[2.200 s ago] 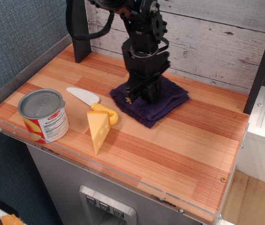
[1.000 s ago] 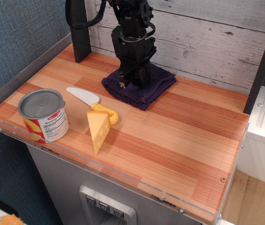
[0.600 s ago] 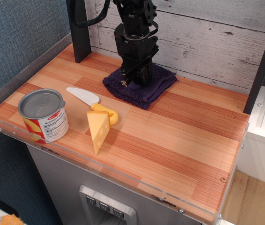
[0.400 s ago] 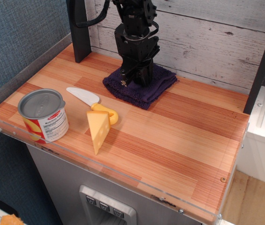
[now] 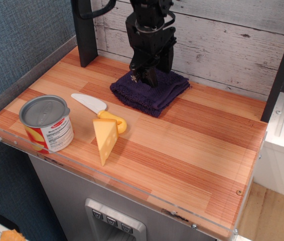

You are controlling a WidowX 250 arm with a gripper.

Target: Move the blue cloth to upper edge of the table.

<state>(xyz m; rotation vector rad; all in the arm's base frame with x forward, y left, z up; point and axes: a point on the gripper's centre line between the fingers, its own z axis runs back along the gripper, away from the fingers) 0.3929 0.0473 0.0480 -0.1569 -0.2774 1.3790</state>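
The blue cloth (image 5: 149, 91), a dark navy folded towel, lies flat on the striped wooden table (image 5: 192, 145), close to the back edge by the white plank wall. My black gripper (image 5: 154, 75) hangs just above the cloth's back half. Its fingers stand apart and hold nothing. The cloth's far edge is partly hidden behind the gripper.
A soup can (image 5: 46, 123) stands at the front left. A white knife with a yellow handle (image 5: 98, 109) and a cheese wedge (image 5: 105, 140) lie left of centre. A black post (image 5: 83, 31) rises at the back left. A clear acrylic rim (image 5: 107, 176) lines the table.
The gripper dragged the cloth back and left toward the wall, then let go and rose off it. The cloth has stayed put since.
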